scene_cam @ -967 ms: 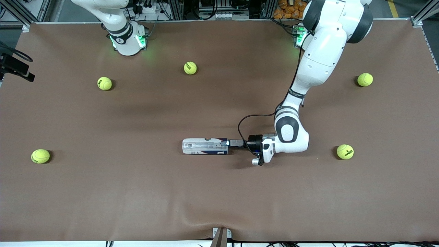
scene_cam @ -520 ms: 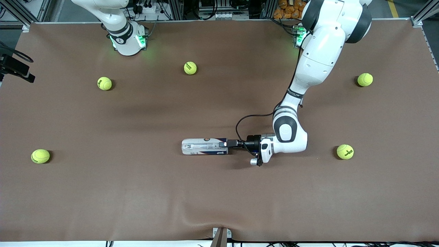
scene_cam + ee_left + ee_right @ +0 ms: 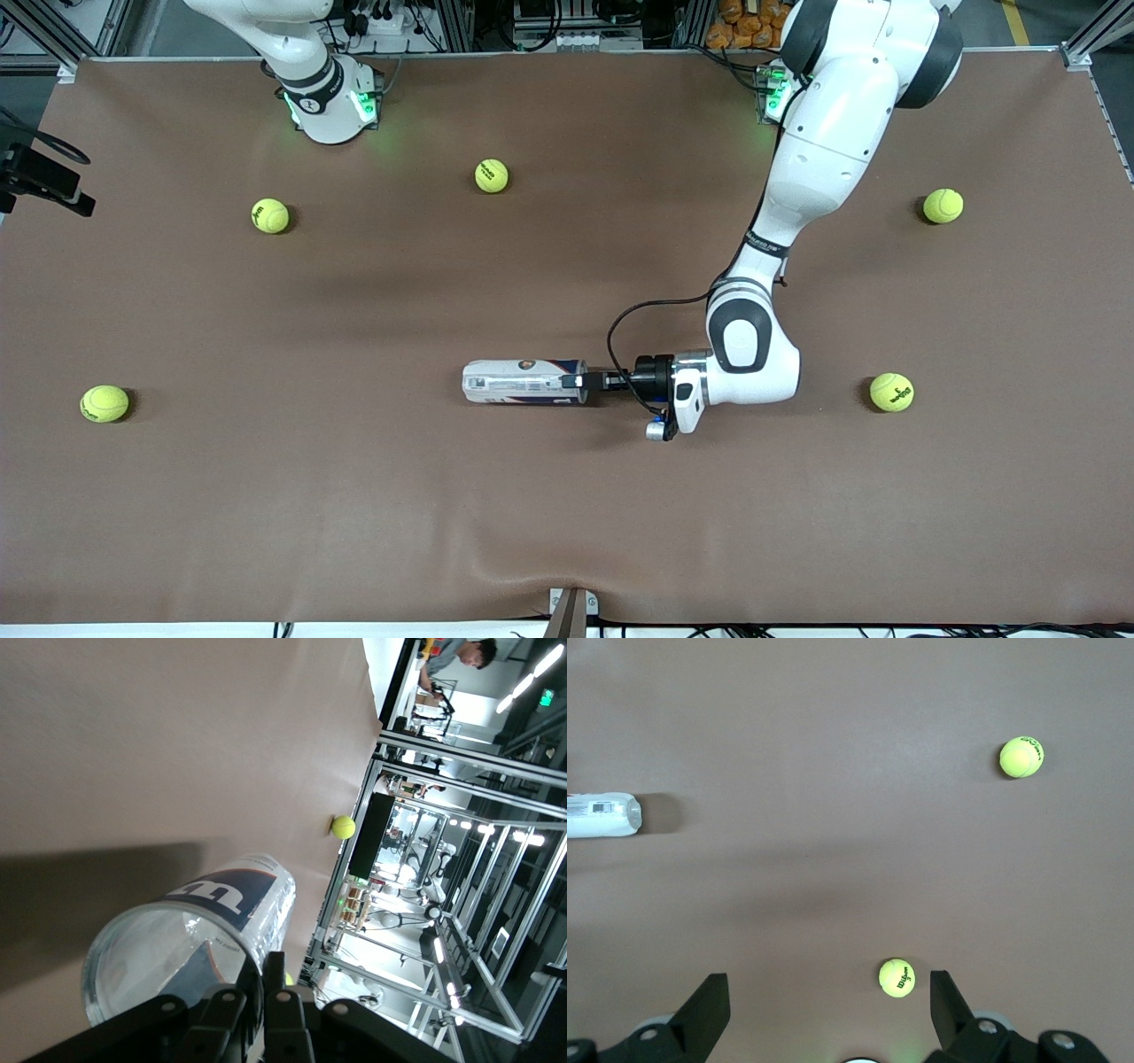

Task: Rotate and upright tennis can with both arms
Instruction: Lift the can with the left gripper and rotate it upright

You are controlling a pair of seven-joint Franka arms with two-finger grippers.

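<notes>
Tennis can (image 3: 524,381) is held on its side just above the brown surface (image 3: 567,514), open mouth facing the left hand (image 3: 574,381). Left hand is pinching the can's rim wall, fingers (image 3: 276,1014) clamped together on it. Through the clear wall the can is showing no balls inside. Right hand (image 3: 829,1005) is waiting up over the surface, fingers spread wide apart, two tennis balls (image 3: 897,978) lying below it.
</notes>
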